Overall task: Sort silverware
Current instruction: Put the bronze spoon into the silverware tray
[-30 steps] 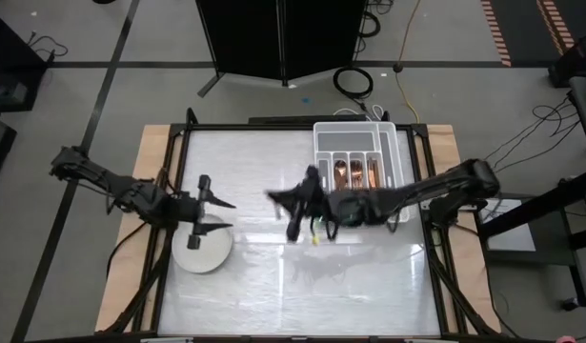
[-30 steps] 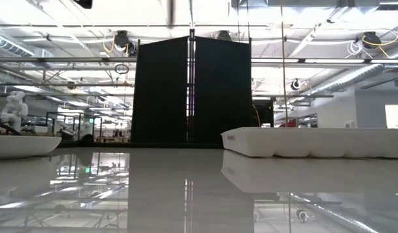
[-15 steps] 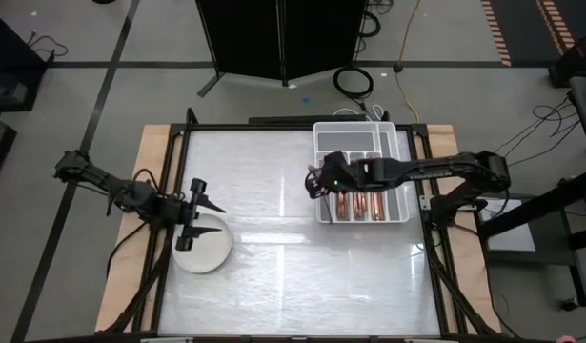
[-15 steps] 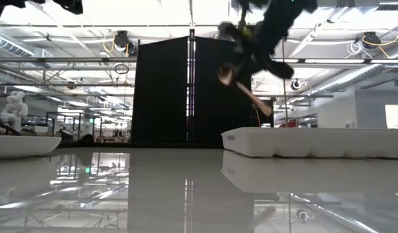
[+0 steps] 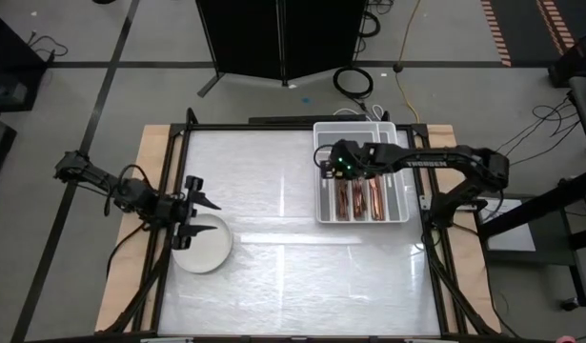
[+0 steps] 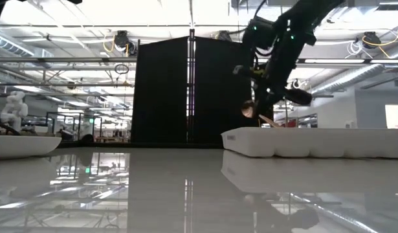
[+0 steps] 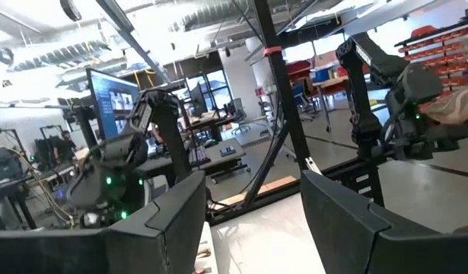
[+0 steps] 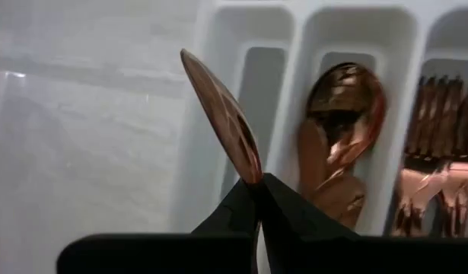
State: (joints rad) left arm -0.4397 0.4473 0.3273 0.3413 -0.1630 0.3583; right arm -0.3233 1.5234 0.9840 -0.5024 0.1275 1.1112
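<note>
Although most of the silverware (image 5: 357,200) is already laid in the white compartmented tray (image 5: 400,143), one piece is not yet set down. A copper spoon (image 8: 222,114) is pinched by its handle between the closed fingers of the right gripper (image 5: 333,164), which is held above the far left part of the tray. In the right wrist view, the spoon's bowl is raised over the tray's narrow outer slot, which looks bare, while the slot beside it is filled with other spoons (image 8: 342,144) and the next one with what appear to be forks (image 8: 439,160). In the low view, the held spoon (image 6: 254,111) is seen hanging just above the tray's rim, so it is judged to be on the point of being lowered in.

The left gripper (image 5: 195,205) is held with its jaws spread apart and nothing between them, just beside the far edge of the round white plate (image 5: 202,252) at the left of the table (image 5: 273,276). No cutlery can be made out on the plate or on the table, so the sorting is judged to be nearly finished, with this spoon probably the last piece. Whether anything small is left on the plate cannot be told for certain.
</note>
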